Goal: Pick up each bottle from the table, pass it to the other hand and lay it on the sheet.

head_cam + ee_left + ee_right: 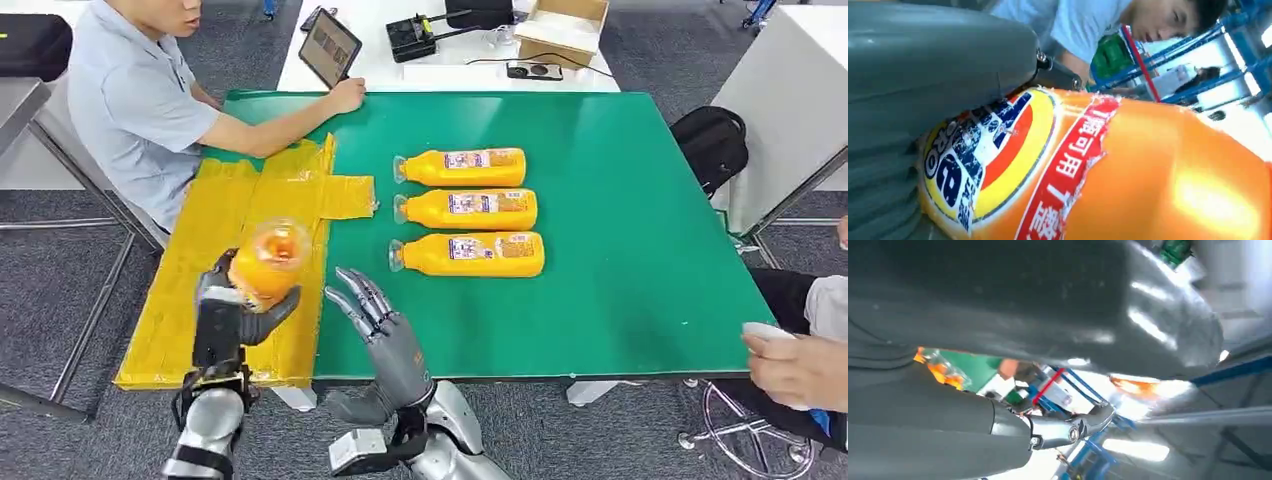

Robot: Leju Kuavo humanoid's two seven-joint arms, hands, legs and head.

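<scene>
Person in a light grey shirt (135,100) sits at the ten o'clock side of the bench (640,240), one forearm lying on the green top; beside this arm the yellow sheet (215,270) covers the bench's left part from about nine o'clock down to seven o'clock; above the sheet, the left robot hand (232,315) grips an orange bottle (268,262), fingers wrapped around its body, the bottle's end turned toward the camera; in the left wrist view the same bottle fills the space just beside the grey thumb (938,55), label with blue, red and yellow print facing out; just to the right, the right robot hand (385,335) stands open at six o'clock over the bench edge, fingers spread and holding nothing, near the held bottle but apart from it; at the centre three more orange bottles (470,211) lie on their sides in a column, caps pointing toward nine o'clock; at four o'clock another person's hand (795,365) holds a white thing.
</scene>
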